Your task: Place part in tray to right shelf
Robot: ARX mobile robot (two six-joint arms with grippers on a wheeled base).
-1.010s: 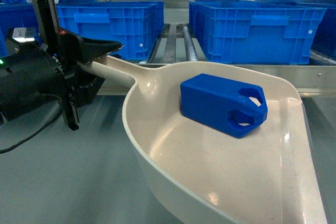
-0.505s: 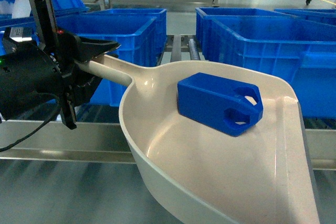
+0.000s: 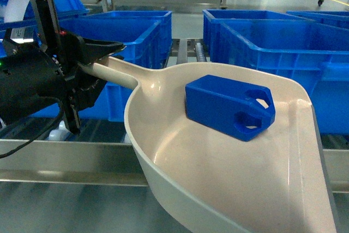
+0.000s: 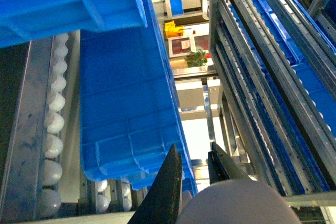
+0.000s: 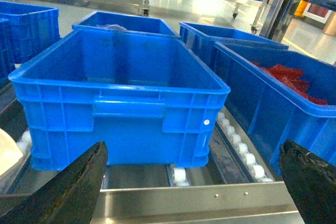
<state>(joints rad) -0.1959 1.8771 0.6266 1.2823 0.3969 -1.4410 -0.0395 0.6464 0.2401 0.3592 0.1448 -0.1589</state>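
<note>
Closest to the robot is the pale cream shiny plastic scoop-shaped tray (image 3: 229, 178), held up in the air with its wide flat lip at the near end. The small bright-blue boxy plastic part (image 3: 229, 106) with holes in its rounded end lies inside the tray, toward the far side of the bowl, holes facing right. So the part is already in the tray, and that bit looks done.

The tray's long straight handle (image 3: 117, 70) runs up and left into the black left gripper (image 3: 87, 64). Its two fingers are clamped on the handle, one above and one below. In the left wrist view the dark fingers sit close on both sides of the round cream handle end (image 4: 236, 203).

The right gripper (image 5: 194, 182) holds nothing. Its two black fingers (image 5: 63, 187) stand wide apart at the bottom corners of the right wrist view.

Just past the tray's far edge is the flat silver front rail (image 3: 60, 159) of the steel roller shelf (image 5: 210, 198). Behind the rail are lanes of small white rollers (image 5: 236, 142). Big blue plastic crates (image 3: 272, 53) sit on the rollers. One crate on the right has red things (image 5: 286, 74) in it.

What is left, I think, is to carry the tray forward over the rail, set it down on the right shelf and let go. The tray is not yet resting on anything.
</note>
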